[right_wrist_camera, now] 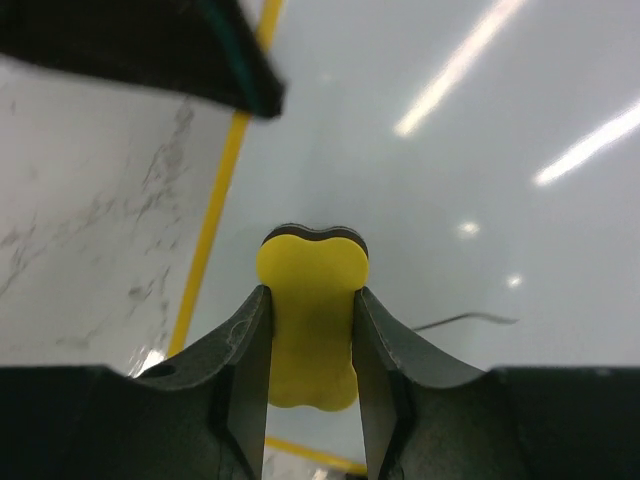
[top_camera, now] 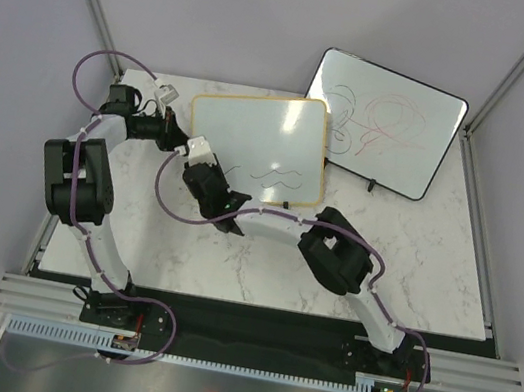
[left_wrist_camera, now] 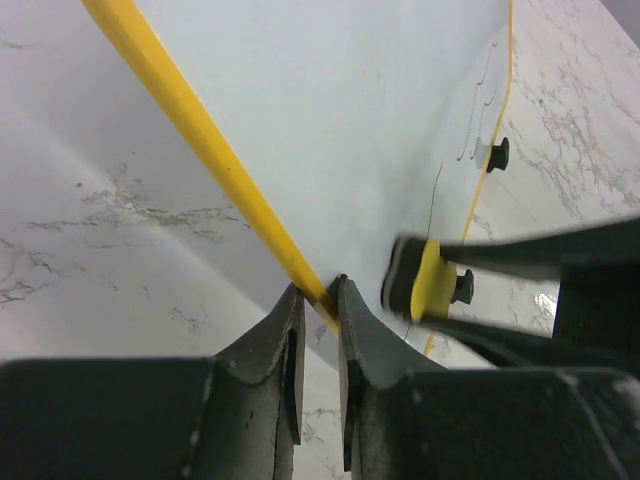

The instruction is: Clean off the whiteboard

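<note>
Left wrist view, look: the left gripper (left_wrist_camera: 318, 288) is pinching the tan frame (left_wrist_camera: 200, 140) at the near corner of the whiteboard (left_wrist_camera: 350, 110). Good hold?

I'd say so. It's a thin panel that looks light and stiff, with a glossy face that would slip, so the rim is the place to grab.

And the right gripper (right_wrist_camera: 312, 291)?

Clamped on a yellow eraser (right_wrist_camera: 312, 255) over the board; whether it touches, I can't tell. The board sits at the back of the marble table (top_camera: 181, 253), with black feet (left_wrist_camera: 497, 153) along one edge and black wavy lines (top_camera: 281, 176) low down.
</note>
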